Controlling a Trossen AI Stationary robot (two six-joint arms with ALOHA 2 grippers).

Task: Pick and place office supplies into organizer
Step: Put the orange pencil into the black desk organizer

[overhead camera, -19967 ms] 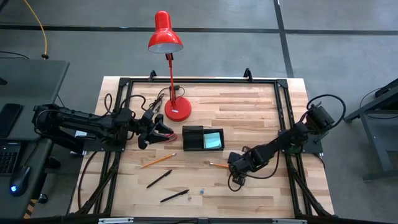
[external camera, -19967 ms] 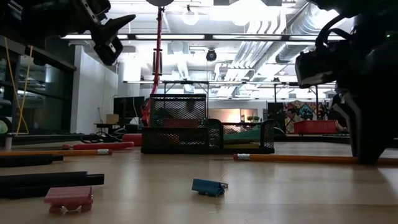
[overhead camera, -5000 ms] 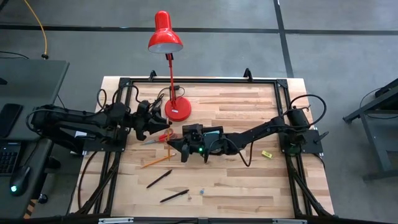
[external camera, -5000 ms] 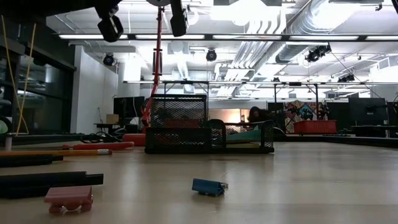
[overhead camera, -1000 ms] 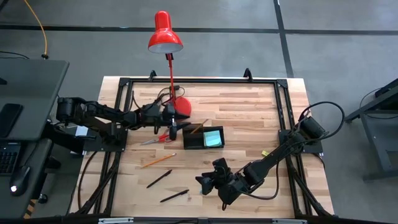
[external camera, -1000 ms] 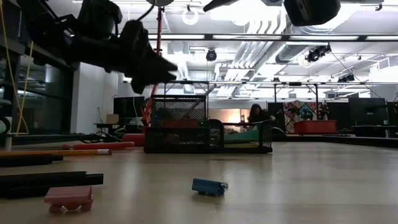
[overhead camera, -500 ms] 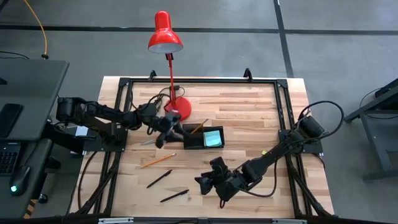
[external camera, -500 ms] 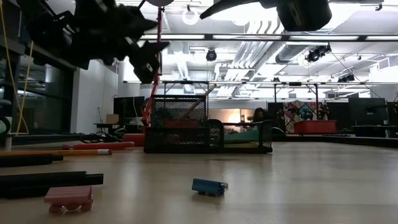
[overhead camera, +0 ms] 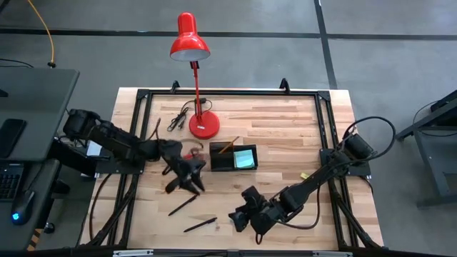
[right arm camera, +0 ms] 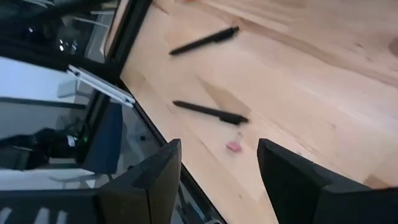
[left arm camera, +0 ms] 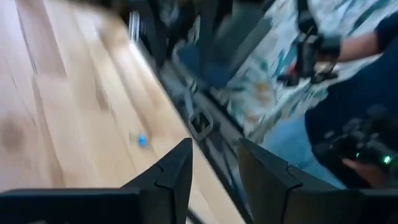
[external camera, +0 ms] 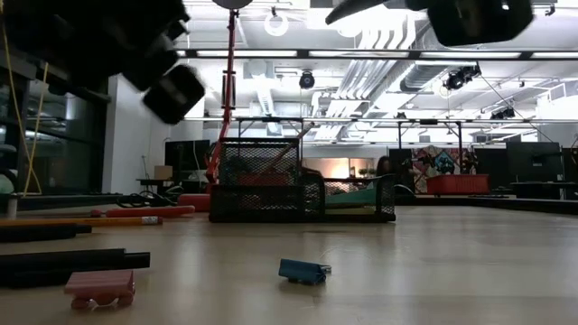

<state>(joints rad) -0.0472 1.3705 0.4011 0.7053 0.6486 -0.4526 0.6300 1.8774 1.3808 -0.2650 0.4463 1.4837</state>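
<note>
The black organizer [overhead camera: 233, 157] stands mid-table, with a teal sticky pad [overhead camera: 245, 158] in its right compartment and an orange pencil [overhead camera: 228, 145] leaning out of its left one. My left gripper [overhead camera: 186, 184] is open and empty in front of the organizer's left end, with the red-handled scissors [overhead camera: 190, 151] just behind it. Two black pens [overhead camera: 183, 205] [overhead camera: 200, 225] lie near the table's near edge. My right gripper [overhead camera: 238, 218] is open and empty to the right of the nearer pen [right arm camera: 211, 113]. A tiny yellow block [overhead camera: 305, 175] lies at the right.
The red lamp's base [overhead camera: 203, 126] and a black cord [overhead camera: 177, 116] are behind the scissors. A small blue piece [external camera: 302, 271] and a small pink piece [external camera: 99, 287] lie on the near part of the table. A person shows beyond the table's edge [left arm camera: 348, 106].
My left gripper has gone from beside the lamp base and the organizer's left end toward the table's near edge, and now covers the spot where the second pencil lay. My right gripper has moved up and over to near the nearer pen.
</note>
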